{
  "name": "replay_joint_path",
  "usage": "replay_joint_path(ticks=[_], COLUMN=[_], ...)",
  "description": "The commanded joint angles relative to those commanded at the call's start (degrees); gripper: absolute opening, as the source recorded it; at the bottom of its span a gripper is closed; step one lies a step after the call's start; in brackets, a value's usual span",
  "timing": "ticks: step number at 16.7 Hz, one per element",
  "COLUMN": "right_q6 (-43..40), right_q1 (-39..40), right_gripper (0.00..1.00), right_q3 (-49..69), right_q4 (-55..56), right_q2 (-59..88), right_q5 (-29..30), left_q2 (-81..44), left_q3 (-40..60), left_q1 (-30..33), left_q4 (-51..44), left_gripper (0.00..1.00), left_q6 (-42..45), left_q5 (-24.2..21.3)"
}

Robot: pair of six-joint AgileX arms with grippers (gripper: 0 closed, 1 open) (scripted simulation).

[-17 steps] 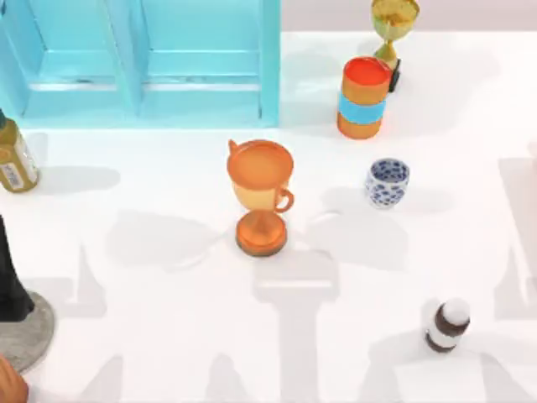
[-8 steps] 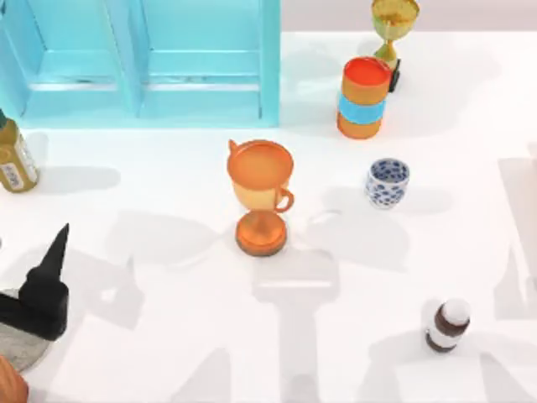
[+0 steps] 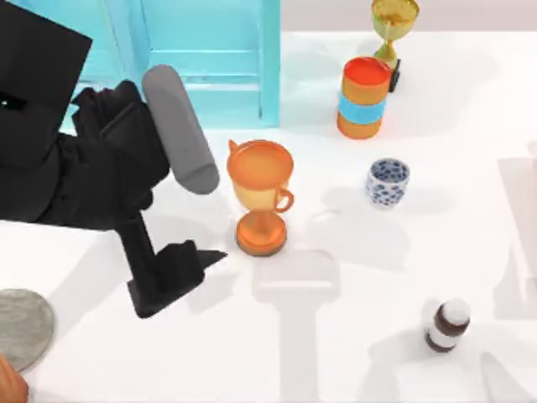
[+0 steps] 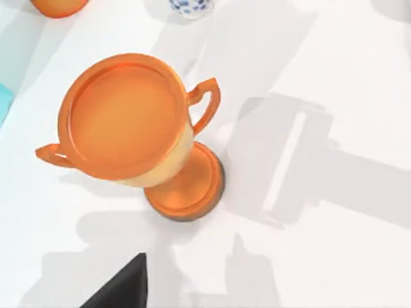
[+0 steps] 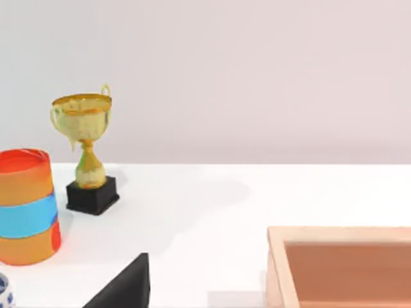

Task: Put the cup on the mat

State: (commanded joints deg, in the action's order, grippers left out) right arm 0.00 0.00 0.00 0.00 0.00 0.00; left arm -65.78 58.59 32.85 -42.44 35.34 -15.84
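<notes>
The cup (image 3: 388, 181), small and white with dark blue patterning, stands upright right of the table's centre; its base also peeks into the left wrist view (image 4: 190, 6). At the near left edge lies the mat (image 3: 21, 326), a flat speckled grey disc with nothing on it. My left arm reaches in from the upper left, and its gripper (image 3: 180, 273) hangs low just left of the orange trophy (image 3: 261, 195), far from the cup. A black part of my right gripper (image 5: 125, 285) shows in the right wrist view, near the table's far right.
The orange trophy (image 4: 131, 122) stands between my left gripper and the cup. Behind the cup are an orange cylinder with a blue band (image 3: 364, 96) and a gold trophy (image 3: 393, 25). A blue cabinet (image 3: 210, 59) fills the back left. A brown bottle (image 3: 446, 326) stands front right. A wooden box (image 5: 340, 237) shows in the right wrist view.
My left arm has swung from the table's left edge up and rightward over the table, its gripper now beside the orange trophy. The mat is uncovered. The cup has not moved.
</notes>
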Motion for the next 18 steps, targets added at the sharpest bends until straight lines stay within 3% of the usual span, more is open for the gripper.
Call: replay_joint_path(ticks=[5,9,14,18], right_q6=[0.0,0.0,0.0,0.0], right_q1=[0.0,0.0,0.0,0.0], right_gripper=[1.00,1.00,1.00,1.00], right_q3=[0.0,0.0,0.0,0.0], right_q4=[0.0,0.0,0.0,0.0], right_q2=[0.0,0.0,0.0,0.0], right_q5=[0.0,0.0,0.0,0.0], left_q2=[-36.1,-58.4,-73.0,-75.3], left_q3=[31.6,54.4,73.0,77.3], left_q1=[6.9,7.8,5.5,4.4], left_q4=[-15.5,-22.5,-25.0,-24.9], left_gripper=[1.00,1.00,1.00,1.00], left_q6=[8.7,13.0,15.5,15.9], left_q5=[-7.3,-9.8,-8.6,-7.5])
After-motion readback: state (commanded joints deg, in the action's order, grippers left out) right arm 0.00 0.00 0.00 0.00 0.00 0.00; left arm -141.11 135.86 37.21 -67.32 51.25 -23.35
